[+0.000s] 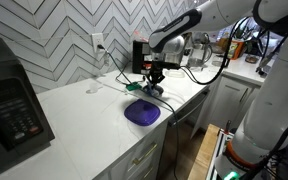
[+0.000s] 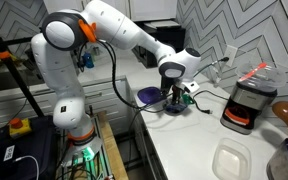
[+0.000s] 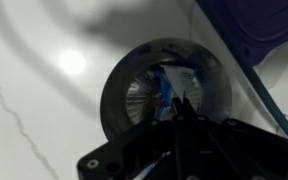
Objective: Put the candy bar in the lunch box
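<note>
The candy bar (image 3: pixel 167 84), in a blue and white wrapper, lies in the round silver metal bowl (image 3: pixel 124 95). The bowl also shows in both exterior views (image 1: pixel 156 94) (image 2: pixel 176 107). My gripper (image 3: pixel 178 102) reaches down into the bowl, its fingers drawn together on the wrapper. It shows above the bowl in both exterior views (image 1: pixel 154 86) (image 2: pixel 176 98). The flat purple lunch box (image 1: pixel 142 113) (image 2: pixel 149 96) sits on the counter right beside the bowl, and its corner shows in the wrist view (image 3: pixel 254 25).
A black microwave (image 1: pixel 9 105) stands at the counter's far end. A black appliance (image 2: pixel 246 105), a white container (image 2: pixel 230 160) and cables (image 2: pixel 209 90) lie on the counter near the bowl. The white counter's edge (image 1: pixel 169 125) runs close to the lunch box.
</note>
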Motion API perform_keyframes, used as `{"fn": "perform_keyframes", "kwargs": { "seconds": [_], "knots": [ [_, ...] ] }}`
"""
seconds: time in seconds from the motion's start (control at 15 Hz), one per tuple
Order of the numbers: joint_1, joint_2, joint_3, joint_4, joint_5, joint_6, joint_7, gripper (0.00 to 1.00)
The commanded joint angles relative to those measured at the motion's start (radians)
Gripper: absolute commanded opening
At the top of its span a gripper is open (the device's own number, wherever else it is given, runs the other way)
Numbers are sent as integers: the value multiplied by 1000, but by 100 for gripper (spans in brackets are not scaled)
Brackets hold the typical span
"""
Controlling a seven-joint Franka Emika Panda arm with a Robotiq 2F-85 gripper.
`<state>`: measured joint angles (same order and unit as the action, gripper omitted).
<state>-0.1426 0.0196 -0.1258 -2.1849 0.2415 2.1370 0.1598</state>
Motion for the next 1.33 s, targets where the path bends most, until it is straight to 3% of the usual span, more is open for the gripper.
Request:
{"fn": "perform_keyframes", "kwargs": {
  "seconds": [0.0,0.27,0.4,0.47,0.6,0.73,1.0,1.27],
  "knots": [
    [-2,-78,-7,-41,67,-2,-65,0],
    [-15,-169,-34,-36,170,-29,-122,0],
    [-26,-190,-49,-19,64,-194,-154,0],
    [-11,-142,-35,6,104,-92,-108,1],
    [-21,-174,-48,4,81,-178,-133,0],
    [-15,-188,-52,42,216,-129,-78,0],
    [-23,-186,-66,226,342,-175,35,0],
    [-40,-133,-86,452,417,-145,180,0]
  ]
}}
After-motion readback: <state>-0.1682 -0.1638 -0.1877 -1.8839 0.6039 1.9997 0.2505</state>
